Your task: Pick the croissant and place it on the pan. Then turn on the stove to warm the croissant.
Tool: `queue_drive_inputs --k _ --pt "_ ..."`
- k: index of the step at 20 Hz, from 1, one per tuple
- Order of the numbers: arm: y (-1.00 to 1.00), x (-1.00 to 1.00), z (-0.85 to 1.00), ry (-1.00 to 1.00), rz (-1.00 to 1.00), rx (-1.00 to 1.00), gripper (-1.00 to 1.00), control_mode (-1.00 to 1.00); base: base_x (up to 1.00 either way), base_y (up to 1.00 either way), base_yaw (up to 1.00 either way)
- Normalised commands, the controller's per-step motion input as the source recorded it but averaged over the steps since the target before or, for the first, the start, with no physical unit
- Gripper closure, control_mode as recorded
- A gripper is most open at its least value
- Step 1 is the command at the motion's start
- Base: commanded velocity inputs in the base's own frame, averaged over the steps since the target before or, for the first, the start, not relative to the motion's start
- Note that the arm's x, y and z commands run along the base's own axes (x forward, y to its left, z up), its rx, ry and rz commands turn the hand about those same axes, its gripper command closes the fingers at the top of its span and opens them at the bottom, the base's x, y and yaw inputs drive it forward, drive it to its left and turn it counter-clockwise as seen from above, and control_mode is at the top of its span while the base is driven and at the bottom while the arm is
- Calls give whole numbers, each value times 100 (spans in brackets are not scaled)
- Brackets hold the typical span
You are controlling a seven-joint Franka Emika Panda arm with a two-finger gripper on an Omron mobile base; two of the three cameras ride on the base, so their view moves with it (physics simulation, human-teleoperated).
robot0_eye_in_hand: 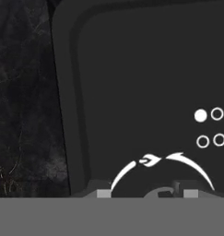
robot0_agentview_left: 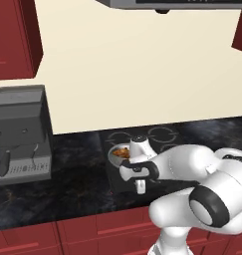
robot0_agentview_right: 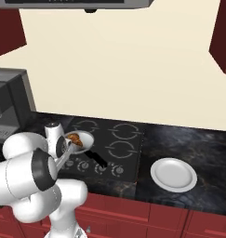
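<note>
The croissant is seen lying in the pan, which rests on the front left burner of the stove; in the left base view the croissant is partly covered by the arm. The pan's black handle is pointed toward the row of knobs at the stove's front edge. The gripper is held low over that front edge, close above a knob (its white arc markings are visible in the hand view). The fingers are parted. A white plate is set on the dark counter right of the stove, and a grey coffee machine on the left.
</note>
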Motion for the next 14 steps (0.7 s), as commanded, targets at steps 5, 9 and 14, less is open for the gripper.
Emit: queue_drive_inputs --k 5,9,14 --pt "7 -22 100 -30 -8 0 100 -100 0 0 0" --pt "13 -99 100 -55 0 -1 100 -100 0 0 0" --pt "36 -100 100 -71 0 -8 100 -100 0 0 0"
